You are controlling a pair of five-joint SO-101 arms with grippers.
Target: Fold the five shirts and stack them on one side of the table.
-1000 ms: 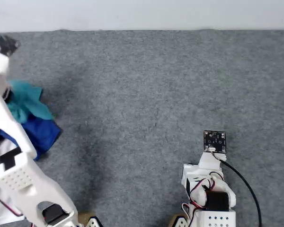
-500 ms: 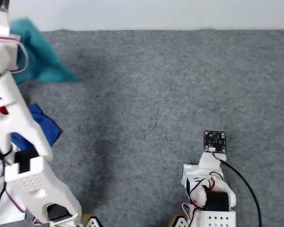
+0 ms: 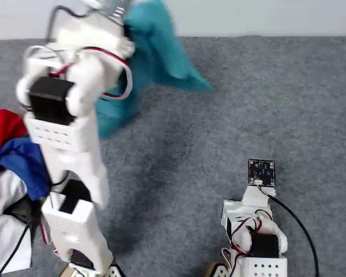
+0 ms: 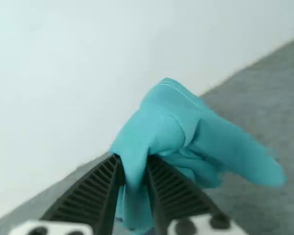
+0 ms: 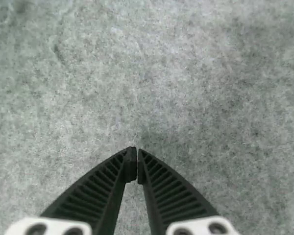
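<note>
L gripper (image 4: pixel 134 169) pinched 1 teal shirt (image 4: pixel 186 132), held above the gray table (image 3: pixel 277 104). R gripper (image 5: pixel 136 164) hung low over it, fingers pressed together.

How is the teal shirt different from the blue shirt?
The teal shirt is pinched in the left tool and hangs above the table; the blue shirt lies on the table with nothing holding it. The teal shirt is by itself, while the blue shirt is bunched in a pile between a red shirt and a white shirt. Teal is lighter, blue darker. Both are unfolded.
</note>
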